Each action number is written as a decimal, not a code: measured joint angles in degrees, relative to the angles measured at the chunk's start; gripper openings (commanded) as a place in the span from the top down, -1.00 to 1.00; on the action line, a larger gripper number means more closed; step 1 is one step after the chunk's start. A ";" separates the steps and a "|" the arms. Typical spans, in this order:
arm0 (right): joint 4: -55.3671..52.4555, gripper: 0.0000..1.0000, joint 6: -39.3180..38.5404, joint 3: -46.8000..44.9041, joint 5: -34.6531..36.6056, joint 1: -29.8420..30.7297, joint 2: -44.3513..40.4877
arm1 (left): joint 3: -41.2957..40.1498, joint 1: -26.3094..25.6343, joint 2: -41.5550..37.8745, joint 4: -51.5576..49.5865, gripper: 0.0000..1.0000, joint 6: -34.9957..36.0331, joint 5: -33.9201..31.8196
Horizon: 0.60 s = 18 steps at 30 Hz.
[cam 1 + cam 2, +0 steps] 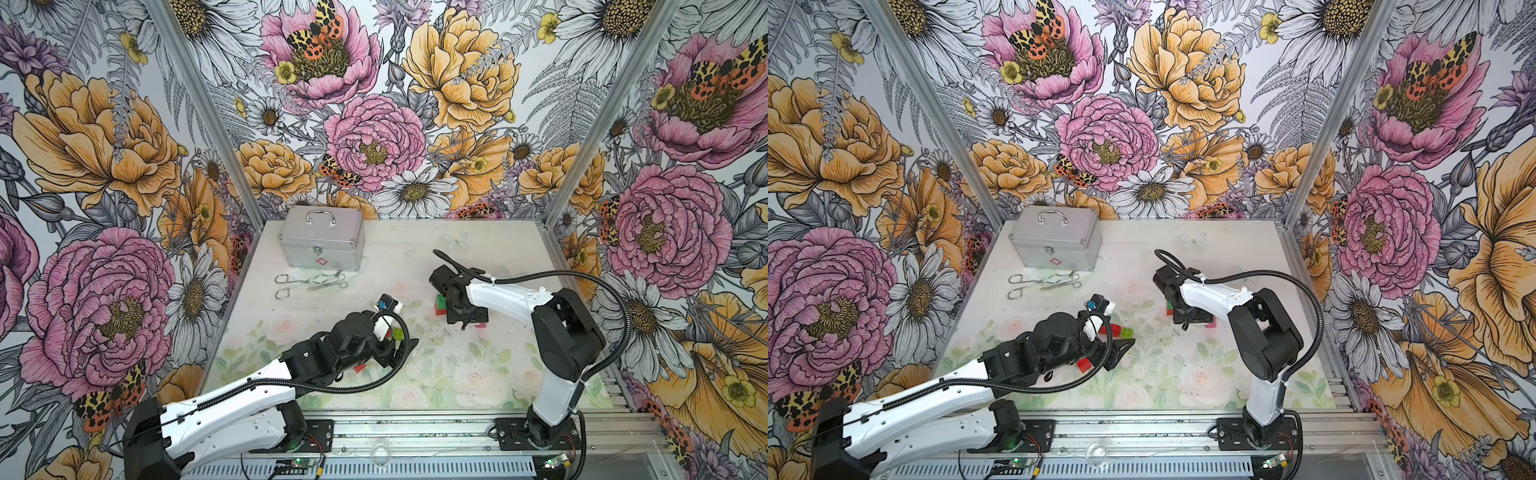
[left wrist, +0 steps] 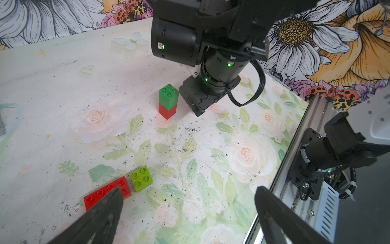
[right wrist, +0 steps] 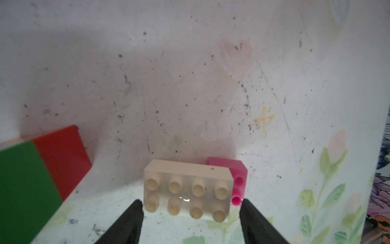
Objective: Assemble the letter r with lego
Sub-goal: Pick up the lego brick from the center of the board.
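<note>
My left gripper hangs open over bare table, nothing between its fingers. Just ahead of one fingertip lie a long red brick and a lime brick, side by side. Another red brick lies under the left wrist. A dark green brick sits upright on a red brick beside my right gripper. The right fingertips touch both ends of a white brick joined with a pink brick, low at the table.
A silver metal case stands at the back left, with scissors and forceps lying in front of it. The aluminium rail runs along the front edge. Flowered walls close in three sides.
</note>
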 measured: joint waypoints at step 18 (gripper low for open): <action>0.24 -0.32 0.35 0.59 0.17 0.00 2.91 | -0.22 0.02 0.07 0.02 -0.98 0.02 0.00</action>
